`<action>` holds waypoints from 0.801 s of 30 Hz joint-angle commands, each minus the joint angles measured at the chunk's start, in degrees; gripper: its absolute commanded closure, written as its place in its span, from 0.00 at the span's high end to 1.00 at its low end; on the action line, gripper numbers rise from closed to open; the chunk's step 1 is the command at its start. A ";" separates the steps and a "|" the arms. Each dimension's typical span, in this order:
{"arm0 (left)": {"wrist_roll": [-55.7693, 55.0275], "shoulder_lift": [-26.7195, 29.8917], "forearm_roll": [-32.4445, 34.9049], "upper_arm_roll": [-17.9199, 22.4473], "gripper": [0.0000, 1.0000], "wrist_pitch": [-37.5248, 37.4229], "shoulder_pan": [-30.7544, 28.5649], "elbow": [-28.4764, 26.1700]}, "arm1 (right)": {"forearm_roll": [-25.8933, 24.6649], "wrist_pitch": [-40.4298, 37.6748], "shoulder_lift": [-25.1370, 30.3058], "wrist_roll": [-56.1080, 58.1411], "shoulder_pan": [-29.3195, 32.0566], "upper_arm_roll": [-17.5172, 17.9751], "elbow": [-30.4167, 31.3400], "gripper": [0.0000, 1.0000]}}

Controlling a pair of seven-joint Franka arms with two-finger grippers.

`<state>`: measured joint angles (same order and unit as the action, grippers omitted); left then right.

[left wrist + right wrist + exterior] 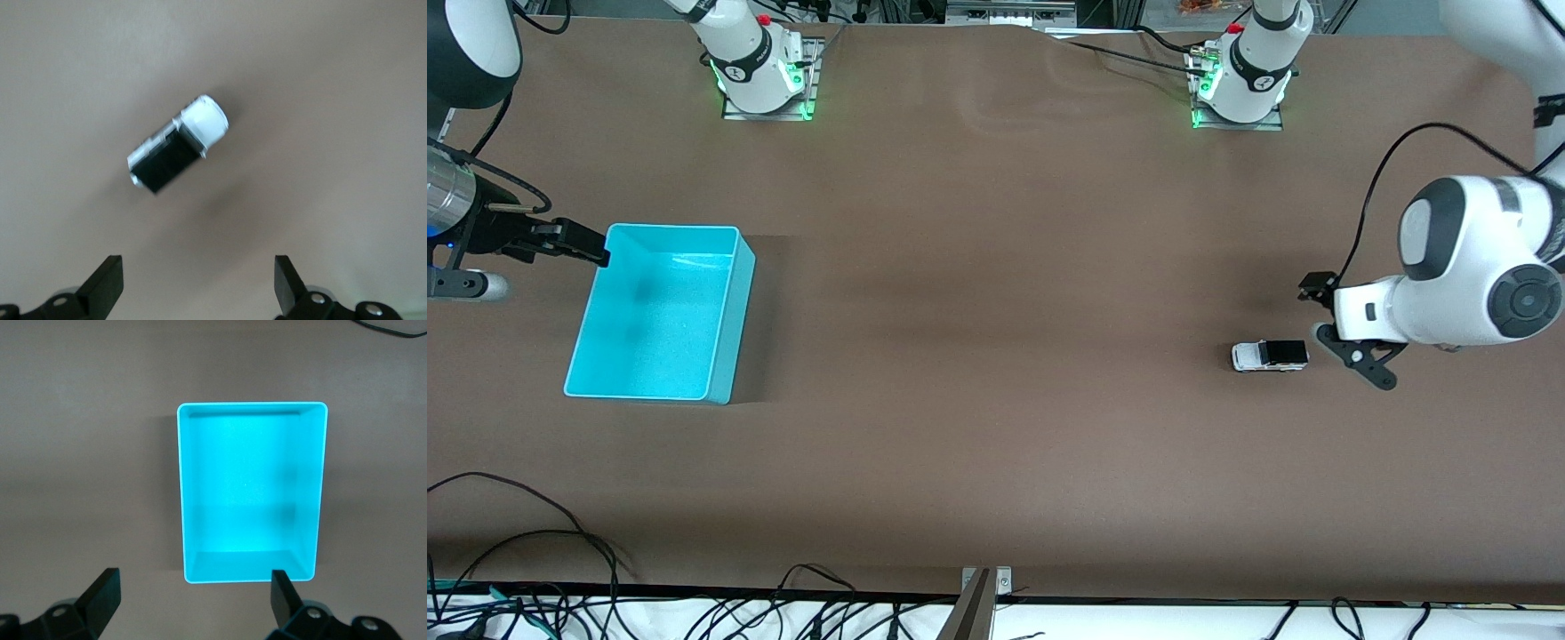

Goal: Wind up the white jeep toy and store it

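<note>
The white jeep toy (1270,356) sits on the table (996,400) just ahead of the left gripper (199,283), whose spread fingers (107,280) grasp nothing; its long axis lies skewed to their gap. The right gripper (190,603), also released, waits over the cyan bin (727,329), well apart.

High front cam faces bases; wrist cams look down at table (996,427)
</note>
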<state>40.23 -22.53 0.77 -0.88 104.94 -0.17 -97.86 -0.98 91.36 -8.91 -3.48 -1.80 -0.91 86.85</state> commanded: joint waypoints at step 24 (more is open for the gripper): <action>32.45 0.47 1.87 0.00 1.00 34.44 -0.71 -19.29 | 1.07 0.48 1.70 0.49 -0.31 -0.50 1.83 1.00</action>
<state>69.28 -22.99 1.57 -0.78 134.30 -0.52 -113.29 -0.97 91.36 -8.91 -3.48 -1.80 -0.96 86.86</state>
